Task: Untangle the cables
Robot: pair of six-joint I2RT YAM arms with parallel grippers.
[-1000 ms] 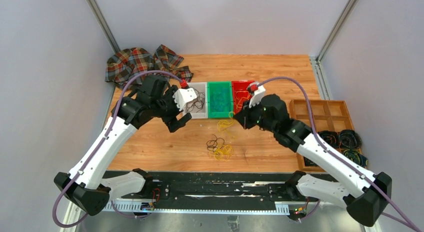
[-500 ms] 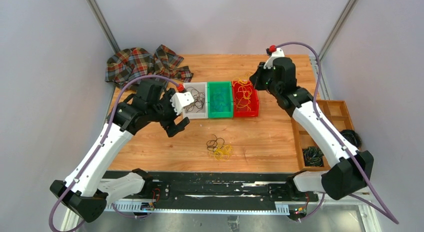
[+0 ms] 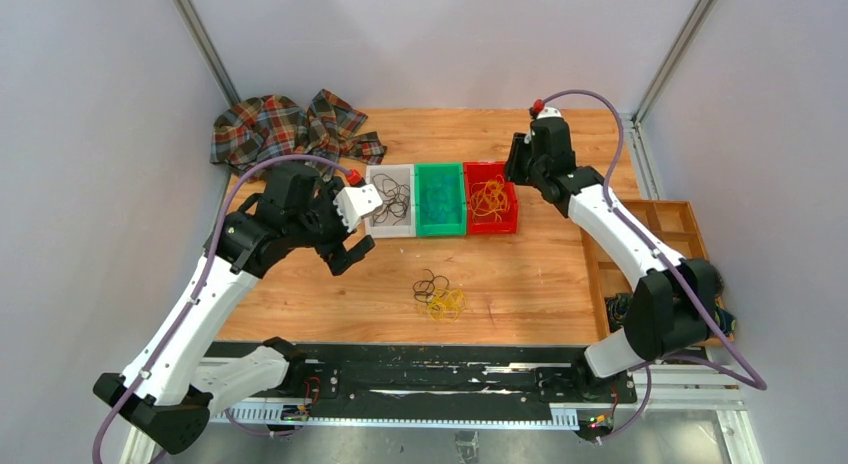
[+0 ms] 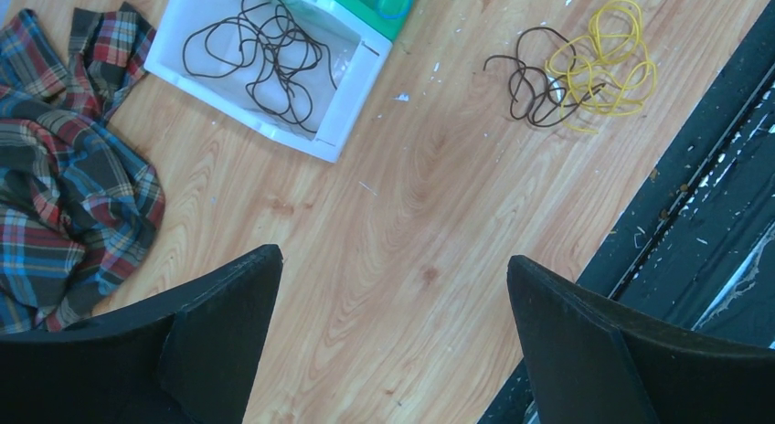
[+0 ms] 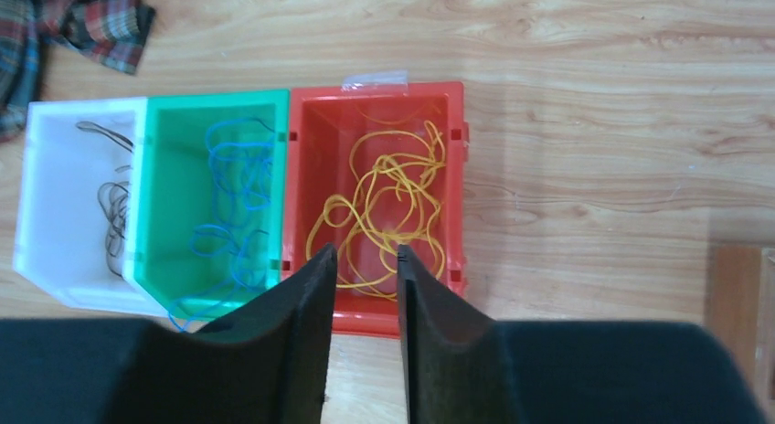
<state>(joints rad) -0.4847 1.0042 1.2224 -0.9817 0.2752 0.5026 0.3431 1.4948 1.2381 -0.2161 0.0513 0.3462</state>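
My left gripper [image 4: 391,259] is spread wide over the table [image 4: 411,205]. My right gripper [image 5: 363,252], barely parted and empty, hangs over yellow cables [image 5: 384,200] in the red bin [image 5: 302,168]. A black-and-yellow tangle [image 3: 440,294] lies at centre frame in the top view.

The top external camera sits high above and behind the arm bases. It tilts down and forward, far enough back to take in the whole worktop [image 3: 540,274]. The left wrist camera looks down past the left end effector [image 4: 393,269], much nearer the wood, toward the white bin [image 4: 347,86], plaid cloth [image 4: 64,168] and loose cables [image 4: 576,72]. The right wrist camera faces straight down past the right end effector [image 5: 364,255], over the red bin [image 5: 375,90]. Both wrist views share the white bin and the cloth, and the overhead view covers everything they see.
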